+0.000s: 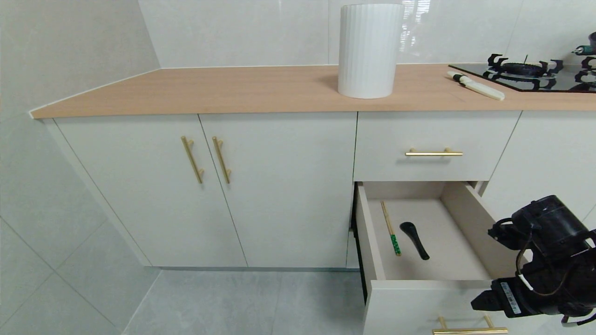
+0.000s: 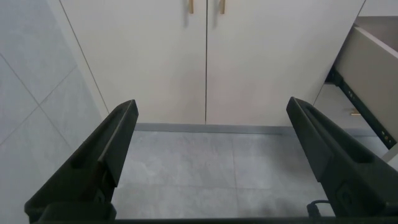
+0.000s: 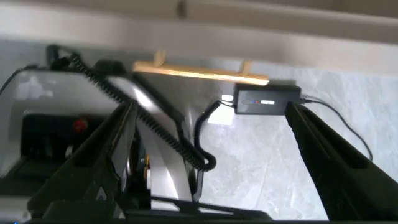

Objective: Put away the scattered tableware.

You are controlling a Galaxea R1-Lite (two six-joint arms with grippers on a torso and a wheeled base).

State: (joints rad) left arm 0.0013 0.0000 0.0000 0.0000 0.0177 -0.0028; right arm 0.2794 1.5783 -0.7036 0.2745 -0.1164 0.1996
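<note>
Lower drawer [image 1: 465, 223] pulled out, right of the double cabinet doors [image 1: 209, 186]. Inside it: a pair of chopsticks [image 1: 390, 229] with green tips, lying lengthwise near the left wall, and a black spoon [image 1: 414, 239] just beside them, bowl toward the back (the two look apart, not touching).

On the countertop [image 1: 209, 90]: a white-handled knife [image 1: 476, 85] at the edge of the black hob [image 1: 526, 74]; a tall white ribbed canister [image 1: 369, 49] well to its left.

Right arm [image 1: 545, 260] low, at the drawer's front right corner. Right gripper [image 3: 211, 162]: fingers spread wide, the drawer's brass handle [image 3: 200, 71] beyond them, a black adapter [image 3: 267, 102] on the floor.

Left gripper [image 2: 211, 162]: fingers also spread wide, low over the grey floor tiles [image 2: 186, 168], facing the cabinet doors.
</note>
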